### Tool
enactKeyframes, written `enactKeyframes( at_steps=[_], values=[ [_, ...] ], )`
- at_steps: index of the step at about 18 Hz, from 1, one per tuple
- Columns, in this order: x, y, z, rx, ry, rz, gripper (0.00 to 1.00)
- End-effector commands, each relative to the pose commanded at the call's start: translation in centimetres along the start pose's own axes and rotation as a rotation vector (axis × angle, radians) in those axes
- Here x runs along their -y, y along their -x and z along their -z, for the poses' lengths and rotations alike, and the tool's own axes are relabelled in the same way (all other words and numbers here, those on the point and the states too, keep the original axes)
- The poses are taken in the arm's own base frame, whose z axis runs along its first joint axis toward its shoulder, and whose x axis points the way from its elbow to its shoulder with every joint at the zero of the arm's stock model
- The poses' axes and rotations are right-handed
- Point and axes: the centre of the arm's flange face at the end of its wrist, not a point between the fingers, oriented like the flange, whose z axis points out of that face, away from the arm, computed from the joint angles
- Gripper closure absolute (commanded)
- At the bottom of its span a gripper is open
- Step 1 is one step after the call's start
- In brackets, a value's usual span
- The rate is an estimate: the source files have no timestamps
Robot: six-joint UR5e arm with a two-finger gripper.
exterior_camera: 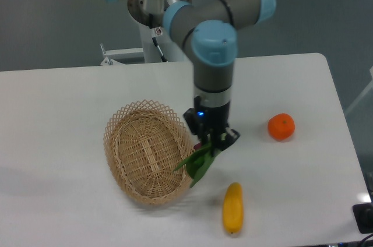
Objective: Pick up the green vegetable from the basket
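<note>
From the fixed camera, the basket (pixel 148 152) sits on the white table (pixel 70 101), and everything else can be placed against it. The gripper (pixel 211 143) hangs just past the basket's right rim, pointing down from the arm (pixel 214 55), whose grey and blue joints rise above and to the right of the basket. The black fingers (pixel 224 137) are closed tight on the stem end of the green vegetable (pixel 198 162); only a narrow gap shows between them, filled by the stem. The vegetable dangles from them with its dark leaves trailing down and to the left, the leaf tips overlapping the basket's right rim in this view. It appears lifted clear of the basket's floor, though whether the tips touch the rim cannot be told. The inside of the basket shows only its woven bottom. A sliver of something purple (pixel 200 144) peeks out just behind the gripper, beside the basket's right edge. A yellow fruit (pixel 232 207) lies on the table below and to the right of the basket, near it. An orange (pixel 281 126) rests well apart to the basket's right.
</note>
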Motion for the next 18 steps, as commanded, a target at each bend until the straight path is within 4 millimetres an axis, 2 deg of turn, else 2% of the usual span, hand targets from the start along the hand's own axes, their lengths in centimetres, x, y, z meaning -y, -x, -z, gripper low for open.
enactKeyframes(
  at_steps=[6,8,10,18],
  values=[
    [-8.3,3.5,2.7,0.005,0.037,-0.086,0.67],
    [-9.8,3.8,3.1,-0.015,0.044,-0.113,0.67],
    [-10.5,3.7,4.3,-0.008,0.047,-0.112,0.67],
    [-10.6,3.9,4.6,-0.005,0.052,-0.110,0.67]
  ],
)
